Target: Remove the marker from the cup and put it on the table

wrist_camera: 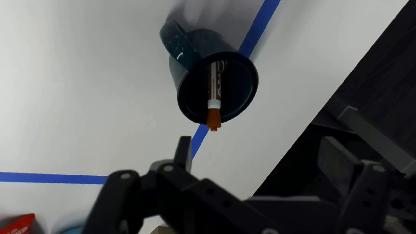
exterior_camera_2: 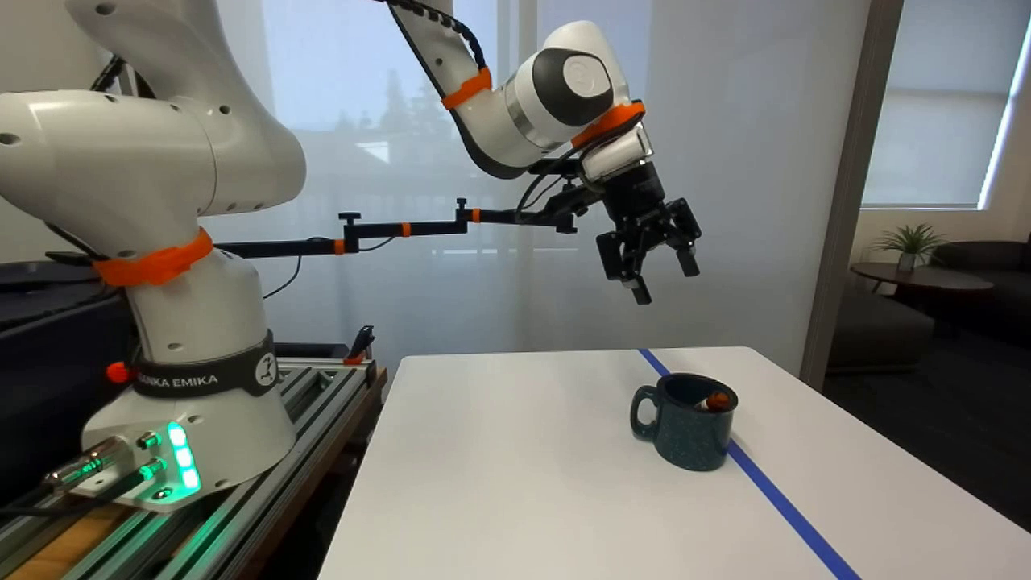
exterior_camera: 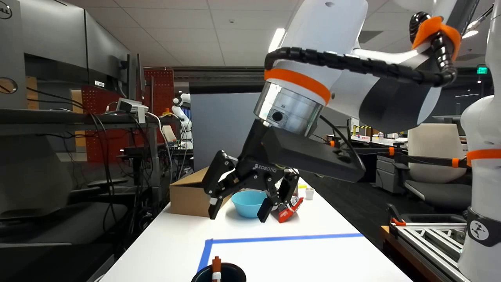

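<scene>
The marker leans in the cup, its barrel down inside and its orange cap at the rim; the cup stands upright on the table. Above the table, well apart from the cup, hangs the pincer, spread wide and holding nothing.

The marker should be light, stiff and hardly fragile, but its smooth round barrel may twist or slip in a loose grip. The cap is the easiest part to reach, yet pulled by that alone the marker might come uncapped, so a hold that takes in the white collar seems safer. The lift should follow the marker's lean, since a sideways drag could tip the cup.

Only the wrist view shows the printed barrel running down into the cup. In an exterior view the cup's full side and handle appear, with little of the marker beyond its cap. In an exterior view a bowl and a box show beyond the cup, itself cut off by the lower edge, handle unseen; the wrist view catches only a sliver of the bowl.
</scene>
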Controlling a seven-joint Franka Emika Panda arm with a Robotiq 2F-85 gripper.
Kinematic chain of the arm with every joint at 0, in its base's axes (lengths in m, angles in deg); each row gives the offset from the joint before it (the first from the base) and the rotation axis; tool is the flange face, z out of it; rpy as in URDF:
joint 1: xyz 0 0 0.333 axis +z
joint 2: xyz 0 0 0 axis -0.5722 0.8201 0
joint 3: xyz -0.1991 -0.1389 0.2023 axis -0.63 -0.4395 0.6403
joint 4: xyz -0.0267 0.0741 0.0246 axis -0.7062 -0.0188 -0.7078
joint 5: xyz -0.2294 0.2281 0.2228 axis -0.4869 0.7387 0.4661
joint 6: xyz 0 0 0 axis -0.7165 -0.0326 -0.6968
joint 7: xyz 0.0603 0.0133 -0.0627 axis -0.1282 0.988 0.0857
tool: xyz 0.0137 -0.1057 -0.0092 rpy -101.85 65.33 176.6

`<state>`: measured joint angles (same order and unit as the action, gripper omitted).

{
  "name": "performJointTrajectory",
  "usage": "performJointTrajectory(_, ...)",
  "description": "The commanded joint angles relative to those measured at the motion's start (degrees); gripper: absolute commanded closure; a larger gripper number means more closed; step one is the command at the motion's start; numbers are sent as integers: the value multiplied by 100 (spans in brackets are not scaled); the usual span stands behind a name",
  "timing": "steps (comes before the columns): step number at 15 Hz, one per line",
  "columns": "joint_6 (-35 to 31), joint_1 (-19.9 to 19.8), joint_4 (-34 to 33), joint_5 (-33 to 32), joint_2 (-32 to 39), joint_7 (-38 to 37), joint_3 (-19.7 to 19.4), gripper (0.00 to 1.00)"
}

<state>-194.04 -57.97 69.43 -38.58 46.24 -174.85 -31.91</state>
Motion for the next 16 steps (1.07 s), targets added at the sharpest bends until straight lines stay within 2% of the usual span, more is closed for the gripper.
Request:
performJointTrajectory(1, 381, -153, -501, -1155, 500, -1485, 178, 0)
performJointTrajectory(4, 730, -53, -851, -1924, 995, -2195, 56, 0)
performJointTrajectory(7, 1034, 38, -1178, -2432, 1482, -2474, -73, 0)
performJointTrajectory(14, 1409, 224, -1877, -2623, 2402, -2361, -284, 0)
performJointTrajectory(15, 1171, 1223, -1902, -2220, 2267, -2148, -1312, 0)
performJointTrajectory(16, 1137, 1458, -1961, -2155, 2319, -2138, -1535, 0)
